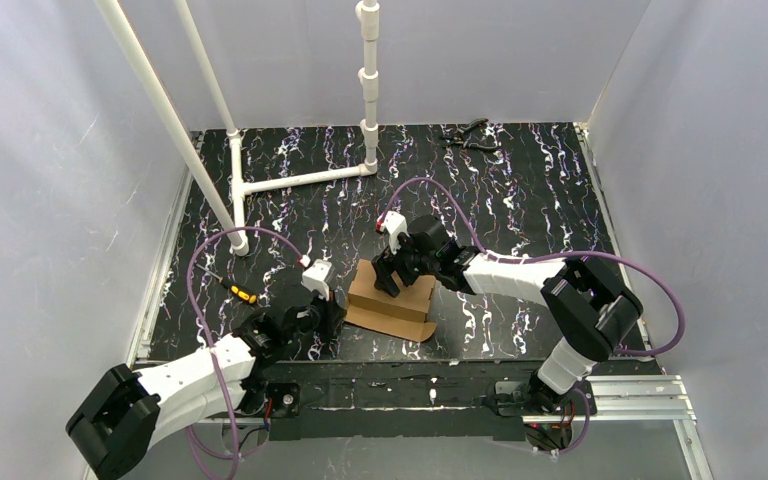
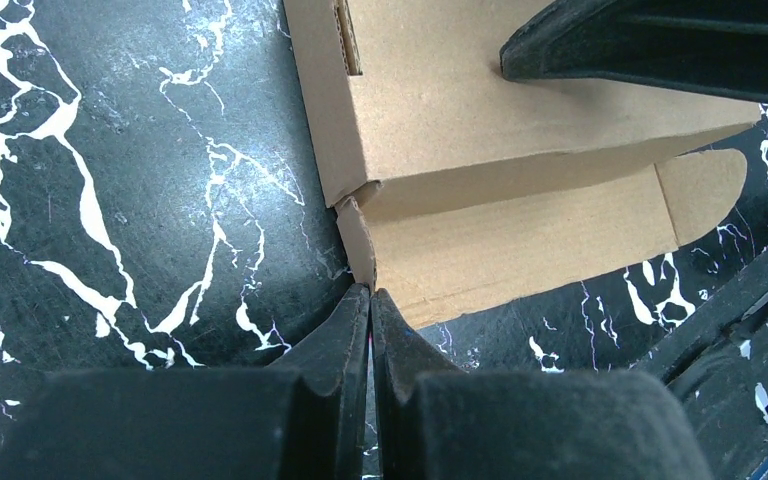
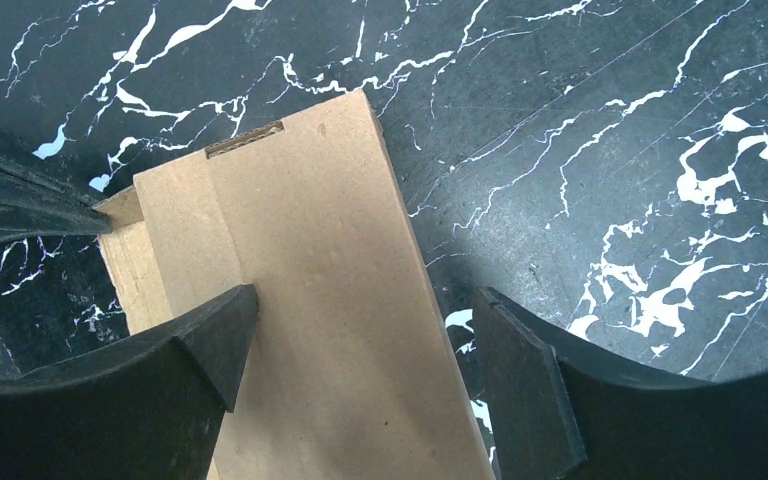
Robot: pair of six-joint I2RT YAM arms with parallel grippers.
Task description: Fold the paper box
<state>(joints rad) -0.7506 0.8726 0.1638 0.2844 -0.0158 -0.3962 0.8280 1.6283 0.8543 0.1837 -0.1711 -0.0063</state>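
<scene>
free: surface [image 1: 520, 200] beyond and right of paper box [image 1: 392, 305] | blocked: white pipe frame [image 1: 260, 185] far-left; screwdriver [image 1: 239, 291] near left claw [image 1: 337, 305]; right claw [image 1: 390, 282] over box

Paper box [image 1: 400, 308] mid-table; left claw [image 2: 371, 295] at left edge, right claw [image 3: 365, 305] above.

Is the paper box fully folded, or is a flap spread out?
Partly folded: one panel of the paper box lies folded over, but its long flap with the rounded tab lies spread out, not tucked in.

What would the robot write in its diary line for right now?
paper box: partly folded, on table | left fingers: shut, tips at corner flap | right fingers: open, one over top panel
</scene>
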